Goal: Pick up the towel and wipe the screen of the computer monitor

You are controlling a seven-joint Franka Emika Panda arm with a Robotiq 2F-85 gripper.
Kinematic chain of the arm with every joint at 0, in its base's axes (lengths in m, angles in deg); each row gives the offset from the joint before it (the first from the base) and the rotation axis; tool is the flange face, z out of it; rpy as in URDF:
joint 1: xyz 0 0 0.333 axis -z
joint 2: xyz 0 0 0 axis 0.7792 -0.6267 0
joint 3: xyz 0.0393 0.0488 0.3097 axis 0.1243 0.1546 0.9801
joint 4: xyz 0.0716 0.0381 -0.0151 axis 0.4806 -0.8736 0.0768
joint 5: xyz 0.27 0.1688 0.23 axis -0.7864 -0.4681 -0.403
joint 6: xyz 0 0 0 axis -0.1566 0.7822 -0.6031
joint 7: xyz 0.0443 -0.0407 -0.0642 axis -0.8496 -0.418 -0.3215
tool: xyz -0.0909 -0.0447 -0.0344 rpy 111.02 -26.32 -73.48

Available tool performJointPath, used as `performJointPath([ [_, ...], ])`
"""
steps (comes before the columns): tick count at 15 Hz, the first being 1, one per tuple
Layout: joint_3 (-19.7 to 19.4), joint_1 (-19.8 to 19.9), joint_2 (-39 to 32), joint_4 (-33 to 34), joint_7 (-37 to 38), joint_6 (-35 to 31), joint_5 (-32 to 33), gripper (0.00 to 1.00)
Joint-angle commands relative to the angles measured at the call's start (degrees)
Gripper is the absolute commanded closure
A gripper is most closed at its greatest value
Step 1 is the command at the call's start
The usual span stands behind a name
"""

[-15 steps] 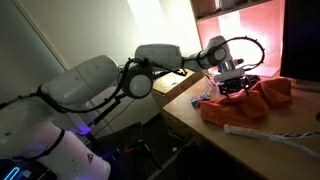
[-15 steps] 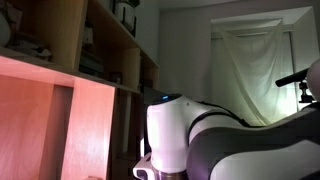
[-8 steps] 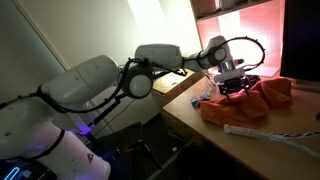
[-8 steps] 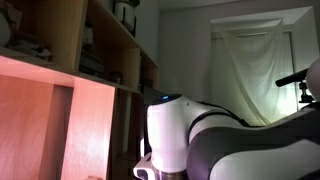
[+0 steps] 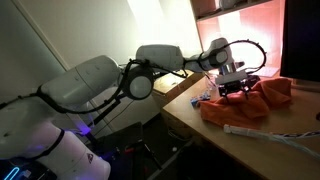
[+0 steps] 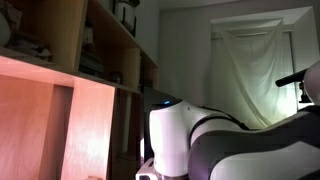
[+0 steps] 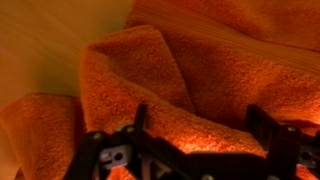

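The salmon-orange towel (image 5: pixel 262 100) lies crumpled on the wooden desk (image 5: pixel 195 118) in an exterior view. In the wrist view the towel (image 7: pixel 150 65) fills most of the picture with thick folds. My gripper (image 5: pixel 232 90) hangs right over the towel's far side. In the wrist view the gripper (image 7: pixel 200 128) is open, and its two dark fingers (image 7: pixel 140 118) stand on either side of a raised fold without pinching it. The computer monitor (image 5: pixel 303 40) shows as a dark slab at the right edge, behind the towel.
A bright pale-orange panel (image 5: pixel 245 22) glows behind the desk. A long white cord or strip (image 5: pixel 265 135) lies across the desk in front of the towel. A small blue and red item (image 5: pixel 205 99) sits by the towel's left edge. Wooden shelves (image 6: pixel 95 45) and a curtain (image 6: pixel 255 70) stand around the robot base (image 6: pixel 185 135).
The arm has shifted slightly, bringing the gripper a little closer over the towel. The jaws stay open and the towel has not moved.
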Motion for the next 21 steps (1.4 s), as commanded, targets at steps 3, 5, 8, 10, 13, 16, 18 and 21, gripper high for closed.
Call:
performJointPath([
  [3, 0.9, 0.7, 0.0, -0.3, -4.7, 0.3, -0.7, 0.0],
  [5, 1.1, 0.9, 0.0, -0.2, -5.9, 0.5, -0.9, 0.0],
  [8, 1.1, 1.1, 0.0, 0.0, -6.7, 1.0, -1.2, 0.0],
  [10, 1.2, 1.4, 0.0, 0.1, -6.6, 1.2, -1.5, 0.25],
  [13, 1.2, 1.7, 0.0, 0.0, -7.0, 1.1, -1.7, 0.44],
  [16, 1.3, 2.0, 0.0, -0.1, -7.4, 0.5, -1.9, 0.66],
  [18, 1.4, 2.2, 0.0, -0.2, -7.6, 0.4, -2.0, 0.82],
  [21, 1.7, 2.5, 0.0, -0.2, -8.3, -0.1, -2.3, 0.99],
])
